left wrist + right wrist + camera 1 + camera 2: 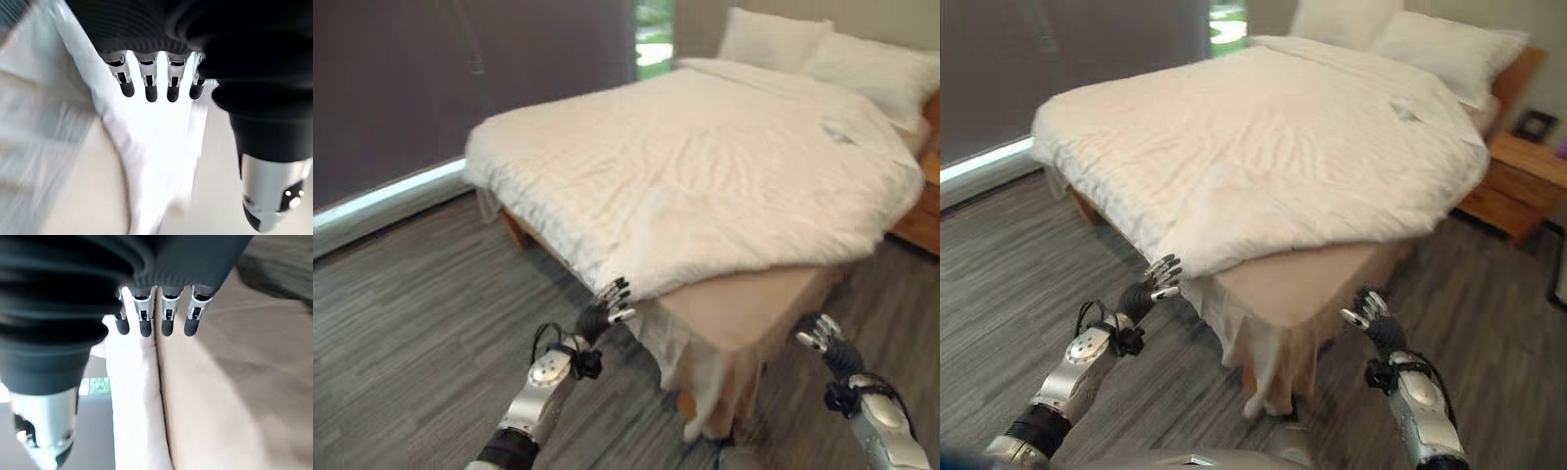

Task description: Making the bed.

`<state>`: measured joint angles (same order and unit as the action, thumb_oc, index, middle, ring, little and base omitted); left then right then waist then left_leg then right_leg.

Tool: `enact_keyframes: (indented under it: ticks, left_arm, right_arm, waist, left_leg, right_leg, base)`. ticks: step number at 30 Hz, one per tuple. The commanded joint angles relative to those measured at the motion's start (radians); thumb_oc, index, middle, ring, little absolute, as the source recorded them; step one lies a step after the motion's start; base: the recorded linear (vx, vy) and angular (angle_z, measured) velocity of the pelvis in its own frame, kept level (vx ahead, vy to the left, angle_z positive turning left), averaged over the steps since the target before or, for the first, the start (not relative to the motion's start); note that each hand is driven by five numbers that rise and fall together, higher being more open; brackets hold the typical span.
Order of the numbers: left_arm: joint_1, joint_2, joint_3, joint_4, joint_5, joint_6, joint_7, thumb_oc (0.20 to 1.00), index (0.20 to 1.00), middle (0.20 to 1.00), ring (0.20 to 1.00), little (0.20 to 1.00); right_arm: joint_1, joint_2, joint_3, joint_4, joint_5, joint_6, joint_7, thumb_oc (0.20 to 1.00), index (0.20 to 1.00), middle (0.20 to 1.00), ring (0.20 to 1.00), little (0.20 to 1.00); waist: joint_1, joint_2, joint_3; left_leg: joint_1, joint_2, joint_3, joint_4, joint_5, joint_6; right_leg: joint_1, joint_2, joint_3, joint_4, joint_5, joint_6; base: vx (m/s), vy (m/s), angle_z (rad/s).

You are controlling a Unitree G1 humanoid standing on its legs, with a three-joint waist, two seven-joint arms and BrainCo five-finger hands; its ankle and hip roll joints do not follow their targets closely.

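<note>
The rumpled white quilted duvet [705,166] lay skewed across the low wooden-framed bed [1312,284], leaving the tan mattress corner uncovered. The left hand [612,302], fingers extended, was at the duvet's near edge. The right hand [1371,315] hovered relaxed beside the bare mattress corner.

Duvet [705,166] on bed [754,304], pillows [822,54] at far end
</note>
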<state>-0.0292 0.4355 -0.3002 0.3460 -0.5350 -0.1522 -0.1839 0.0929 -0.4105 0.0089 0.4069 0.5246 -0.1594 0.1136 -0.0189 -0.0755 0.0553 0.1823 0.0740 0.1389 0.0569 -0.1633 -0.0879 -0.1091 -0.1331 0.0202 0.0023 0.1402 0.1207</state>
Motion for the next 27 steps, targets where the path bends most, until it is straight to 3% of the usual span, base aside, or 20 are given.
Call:
enact_keyframes:
  ticks: [1,5,11,23,27]
  left_arm:
    - [-0.033,-0.001,0.044,-0.074,-0.024,-0.055,-0.036,1.000,1.000,1.000,1.000,1.000]
    - [-0.019,0.043,0.065,-0.078,0.032,-0.051,-0.030,1.000,1.000,1.000,1.000,1.000]
    - [-0.007,0.026,0.074,-0.083,0.033,-0.050,-0.032,1.000,1.000,1.000,1.000,1.000]
    - [0.002,0.007,0.033,-0.076,0.036,-0.039,-0.043,1.000,1.000,1.000,1.000,1.000]
    - [-0.005,0.032,0.071,-0.066,0.060,-0.046,-0.036,1.000,1.000,1.000,1.000,1.000]
  right_arm:
    - [-0.044,-0.036,-0.047,-0.106,0.074,-0.070,0.023,1.000,1.000,1.000,1.000,1.000]
    - [-0.035,-0.038,-0.057,-0.109,0.069,-0.062,0.036,1.000,1.000,1.000,1.000,1.000]
    - [-0.003,-0.059,-0.082,-0.093,0.025,-0.057,0.035,1.000,1.000,1.000,1.000,1.000]
    - [-0.031,-0.076,-0.061,-0.100,0.004,-0.065,0.027,1.000,1.000,1.000,1.000,1.000]
    - [0.001,-0.062,-0.061,-0.081,0.002,-0.057,0.037,1.000,1.000,1.000,1.000,1.000]
  waist:
    - [-0.034,0.013,0.009]
    - [-0.033,0.027,-0.002]
    - [-0.045,0.032,-0.013]
    - [-0.046,0.035,-0.015]
    - [-0.047,0.039,-0.018]
  left_leg:
    - [-0.101,-0.098,0.017,-0.116,0.174,0.091]
    - [-0.089,-0.084,0.007,-0.137,0.183,0.076]
    - [-0.082,-0.076,0.000,-0.144,0.183,0.066]
    - [-0.091,-0.070,0.003,-0.144,0.177,0.056]
    - [-0.094,-0.070,0.009,-0.144,0.174,0.054]
  right_leg:
    - [0.084,0.024,-0.035,-0.028,-0.024,0.051]
    - [0.110,0.054,-0.032,-0.053,-0.041,0.026]
    - [0.121,0.079,-0.033,-0.069,-0.048,0.008]
    - [0.120,0.095,-0.035,-0.090,-0.049,0.004]
    - [0.113,0.100,-0.032,-0.090,-0.049,0.009]
  base:
    - [0.11,-0.181,0.62]
    - [0.10,-0.124,0.03]
    - [0.08,-0.072,-0.03]
    - [0.03,-0.021,-0.02]
    - [0.03,0.003,-0.03]
